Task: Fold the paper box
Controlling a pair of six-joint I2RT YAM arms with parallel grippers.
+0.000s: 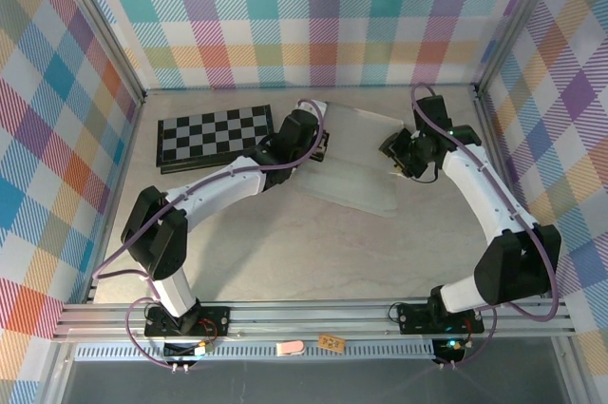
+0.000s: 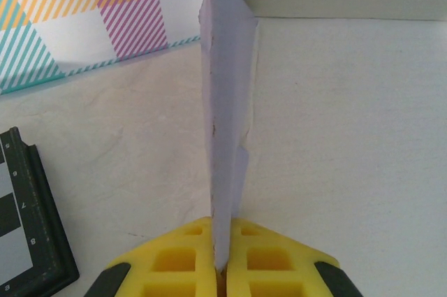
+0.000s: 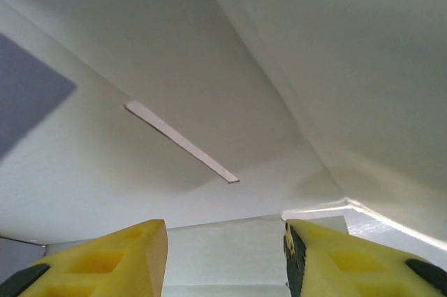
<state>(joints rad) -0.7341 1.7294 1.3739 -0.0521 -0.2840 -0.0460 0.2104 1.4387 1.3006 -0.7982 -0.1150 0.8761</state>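
Seen from above, a pale table [image 1: 313, 252] is walled in by pastel plaid panels. The paper box [image 1: 356, 171] is held up in the air, its pale panels at angles, toward the back of the table, around the middle, between the two arms. A black-and-white checkerboard [image 1: 214, 133] lies to its left, near the back-left corner.

The left gripper [image 1: 318, 147] reaches in from the left and meets the box's left edge. In the left wrist view, the left gripper [image 2: 222, 241] has its yellow fingers [image 2: 174, 258] pressed together on a thin lavender flap of the paper box [image 2: 227, 87]. The flap stands on edge, rising straight away from the fingers. A corner of the checkerboard [image 2: 21, 234] shows at the lower left, with a strip of plaid wall beyond it.

The right gripper [image 1: 394, 159] sits at the box's right edge. In the right wrist view, the right gripper [image 3: 223, 241] has its yellow fingers [image 3: 112, 262] well apart, with nothing clamped between them. Just ahead is the cream-white reverse of the paper box [image 3: 279, 66], creased into angled panels and cut by a narrow slot [image 3: 181, 142]. A patch of lavender shows at the far left
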